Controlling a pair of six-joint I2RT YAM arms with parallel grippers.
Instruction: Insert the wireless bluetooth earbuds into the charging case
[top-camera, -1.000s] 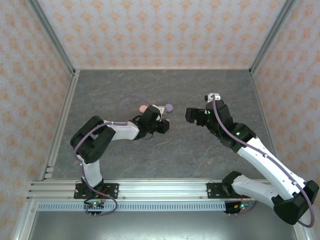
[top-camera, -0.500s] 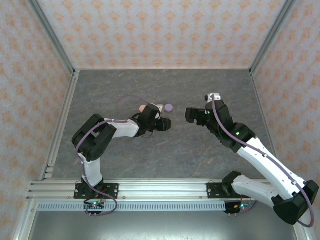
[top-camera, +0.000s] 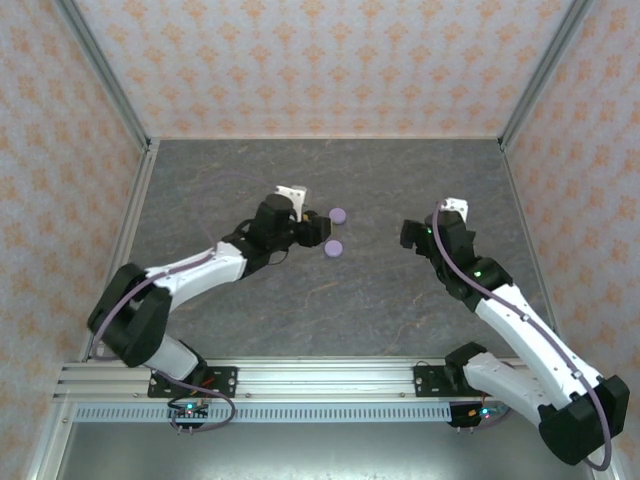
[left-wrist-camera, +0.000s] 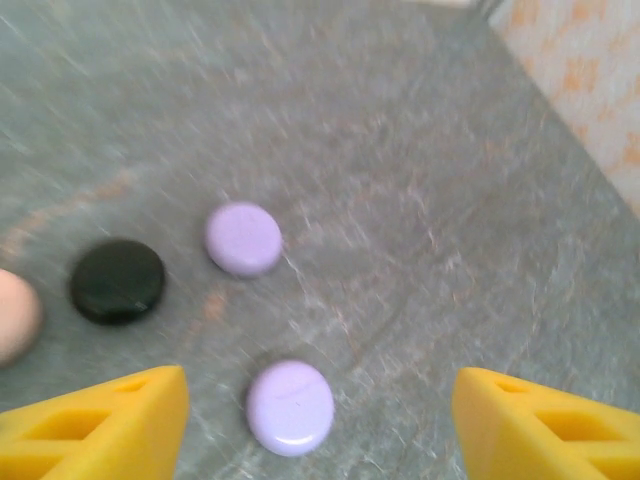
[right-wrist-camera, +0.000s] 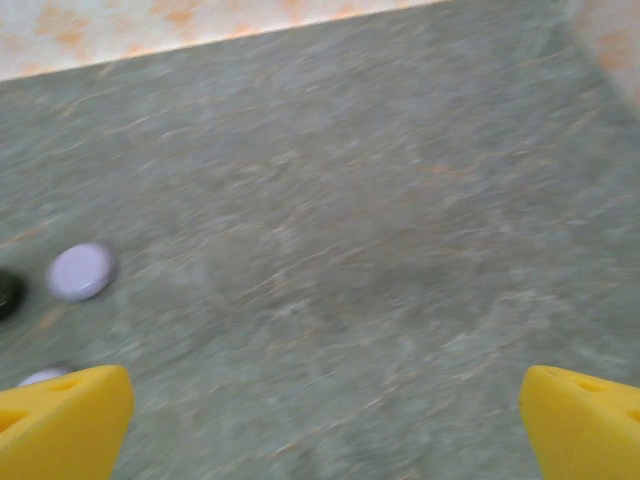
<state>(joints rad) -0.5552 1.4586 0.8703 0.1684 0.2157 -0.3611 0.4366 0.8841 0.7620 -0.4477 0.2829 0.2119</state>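
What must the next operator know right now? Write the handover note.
Left claw: open and empty, hovering over the nearer purple disc, which lies on the table between the fingers, clear of both.
Right claw: open wide and empty, over bare table.
Things: second purple disc, black disc and pink disc lie flat, apart from each other.
Done: nothing I can confirm; no disc shows an open lid.
Left: seating the earbuds in their case, the whole job as far as the pictures tell.
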